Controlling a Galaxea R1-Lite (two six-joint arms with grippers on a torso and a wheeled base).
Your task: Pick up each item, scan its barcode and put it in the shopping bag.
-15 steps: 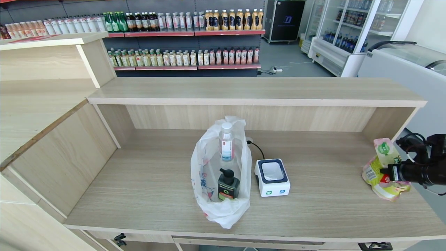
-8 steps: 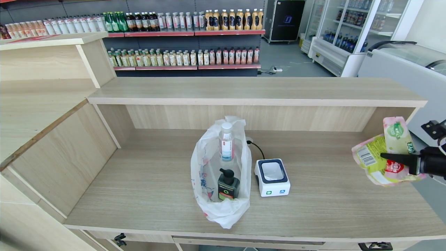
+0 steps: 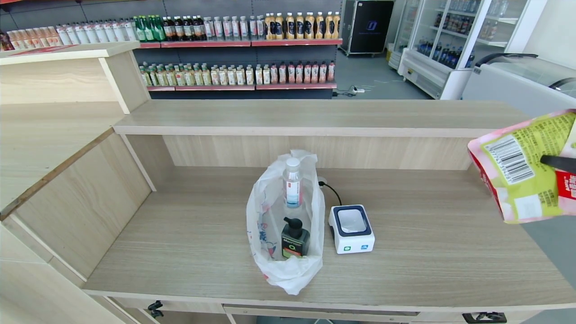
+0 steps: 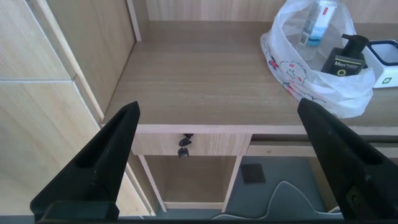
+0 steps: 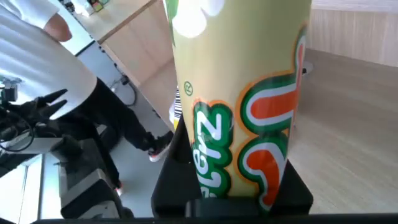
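A green and pink snack pouch (image 3: 524, 180) hangs in the air over the counter's right end, its barcode (image 3: 508, 159) turned toward the head view. My right gripper (image 3: 560, 164) is shut on the pouch (image 5: 249, 93). The white shopping bag (image 3: 310, 211) stands open mid-counter with a clear bottle (image 3: 292, 182) and a black pump bottle (image 3: 294, 240) inside. Just right of the bag sits the white barcode scanner (image 3: 351, 227). My left gripper (image 4: 214, 168) is open and holds nothing, raised in front of the counter's front edge, left of the bag (image 4: 292, 68).
The wooden counter (image 3: 427, 252) has a raised back shelf (image 3: 324, 117) and a tall side wall (image 3: 76, 198) on the left. The scanner's black cable (image 3: 333, 191) runs to the back. Store shelves and fridges stand beyond the counter.
My right gripper has lifted the snack pouch off the counter's right end, up and closer to the head camera. The pouch has turned, and its barcode side now shows larger.
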